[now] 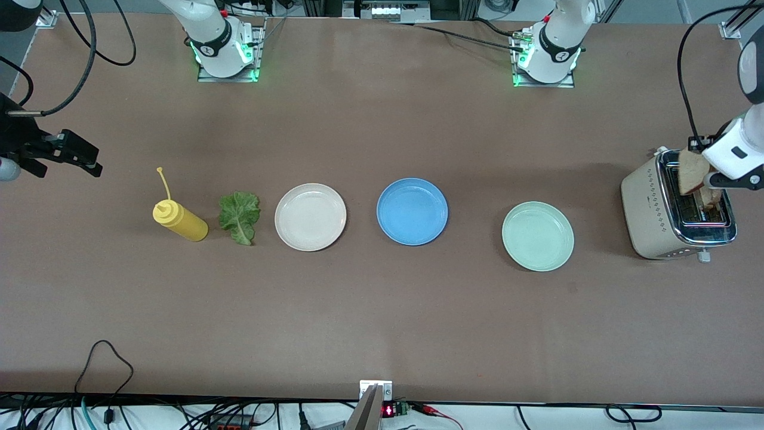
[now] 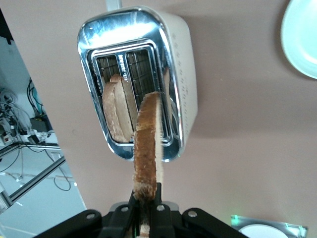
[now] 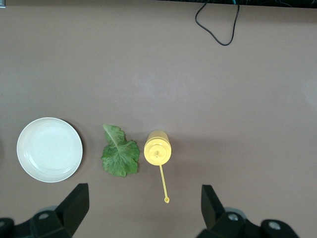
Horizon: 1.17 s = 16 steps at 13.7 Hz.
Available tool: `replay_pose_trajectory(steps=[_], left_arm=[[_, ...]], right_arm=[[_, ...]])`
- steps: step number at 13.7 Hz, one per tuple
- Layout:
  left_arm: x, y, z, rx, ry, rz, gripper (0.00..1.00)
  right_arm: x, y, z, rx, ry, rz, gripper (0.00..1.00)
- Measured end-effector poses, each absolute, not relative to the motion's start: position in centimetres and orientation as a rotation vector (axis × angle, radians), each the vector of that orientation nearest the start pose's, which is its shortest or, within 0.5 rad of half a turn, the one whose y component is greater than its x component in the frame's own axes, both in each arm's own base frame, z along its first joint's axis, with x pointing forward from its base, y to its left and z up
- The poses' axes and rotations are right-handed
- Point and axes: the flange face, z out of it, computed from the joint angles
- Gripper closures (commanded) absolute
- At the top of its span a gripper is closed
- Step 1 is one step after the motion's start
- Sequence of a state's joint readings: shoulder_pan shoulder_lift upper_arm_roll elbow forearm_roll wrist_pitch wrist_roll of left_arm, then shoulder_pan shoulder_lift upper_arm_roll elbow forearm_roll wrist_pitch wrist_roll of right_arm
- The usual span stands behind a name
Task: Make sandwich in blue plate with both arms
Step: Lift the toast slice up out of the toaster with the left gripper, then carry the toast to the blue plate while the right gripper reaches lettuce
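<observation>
Your left end effector (image 2: pixel 143 210) pinches a bread slice (image 2: pixel 147 144) over the toaster (image 2: pixel 183 89); a loose pinch could drop it. The right end effector (image 3: pixel 143 210) waits spread.

The left gripper (image 2: pixel 146 210) hides the lower edge of its bread slice (image 2: pixel 147 148), the toaster (image 2: pixel 178 64) slot conceals most of the second slice (image 2: pixel 115 111), and the picture edge crops the mint-green plate (image 2: pixel 302 39).
</observation>
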<state>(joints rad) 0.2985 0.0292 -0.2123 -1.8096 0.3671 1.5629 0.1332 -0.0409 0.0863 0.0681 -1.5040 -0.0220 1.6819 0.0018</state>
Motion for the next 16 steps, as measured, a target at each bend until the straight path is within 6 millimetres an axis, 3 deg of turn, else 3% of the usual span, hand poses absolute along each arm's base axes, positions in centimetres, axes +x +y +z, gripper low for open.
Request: replay_pose_trajectory(steps=[2,5,12,16], left_arm=[[54.1,4.8,52.5,-2.819,0.195,0.411,0.99],[54.3,-2.2,52.5,-2.897,0.344,0.393,0.99],[53.3,-19.4,45.9,-2.991,0.391,0.514,0.99],[54.8,-25.6,43.6,-3.27,0.305,0.564,1.0]], right_arm=[[59.2,1.2,61.7,-3.153,-0.041,-0.145,0.0],[59.2,1.2,61.7,-3.153,-0.042,-0.145,0.0],[59.2,1.3,61.8,-3.153,-0.046,-0.147,0.0],[59.5,2.2,60.7,-3.151,-0.073,-0.114,0.0]])
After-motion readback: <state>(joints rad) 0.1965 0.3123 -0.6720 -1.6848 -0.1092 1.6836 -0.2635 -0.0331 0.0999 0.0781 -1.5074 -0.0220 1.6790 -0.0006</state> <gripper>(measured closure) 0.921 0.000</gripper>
